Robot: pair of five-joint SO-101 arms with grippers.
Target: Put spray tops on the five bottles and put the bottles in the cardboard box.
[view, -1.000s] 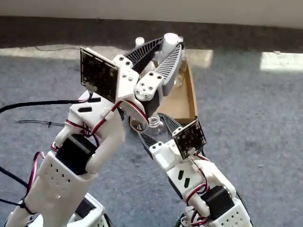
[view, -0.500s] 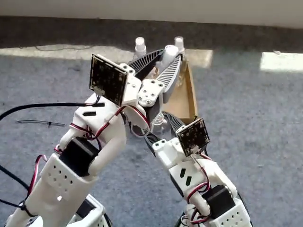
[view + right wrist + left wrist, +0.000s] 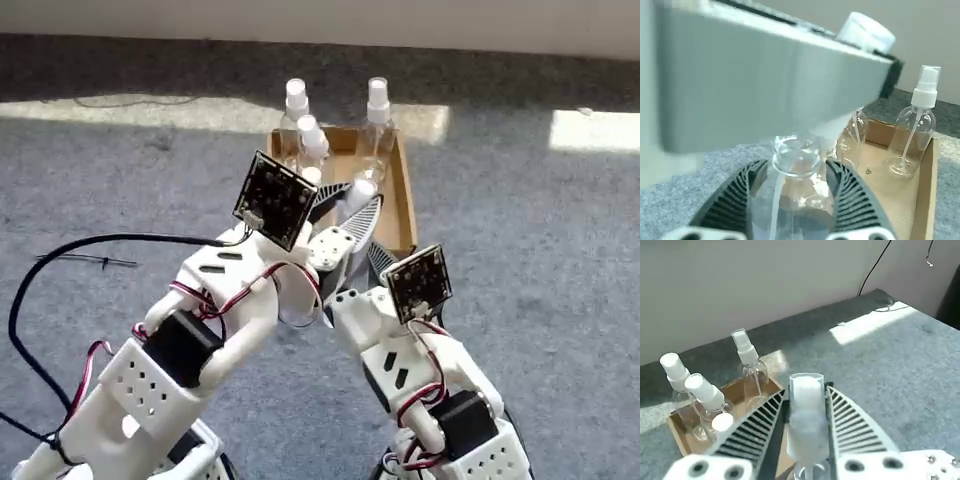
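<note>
From the high view, the left gripper (image 3: 358,203) is clenched on a white spray top (image 3: 361,188) at the near end of the cardboard box (image 3: 405,205), which lies on the grey carpet (image 3: 530,250). Three capped bottles (image 3: 377,112) stand upright in the far part of the box. The right arm (image 3: 400,350) comes in just below the left gripper. In the left wrist view, the left gripper (image 3: 806,390) clamps the spray top (image 3: 805,425) upright between its ribbed fingers, with the capped bottles (image 3: 746,357) and the box (image 3: 677,432) beyond. In the right wrist view, the right gripper (image 3: 797,167) grasps an open-necked clear bottle (image 3: 795,205) upright. A thin tube runs down inside it, and the spray top (image 3: 865,32) sits directly above the neck. The box (image 3: 925,170) and two capped bottles (image 3: 912,135) stand just behind.
</note>
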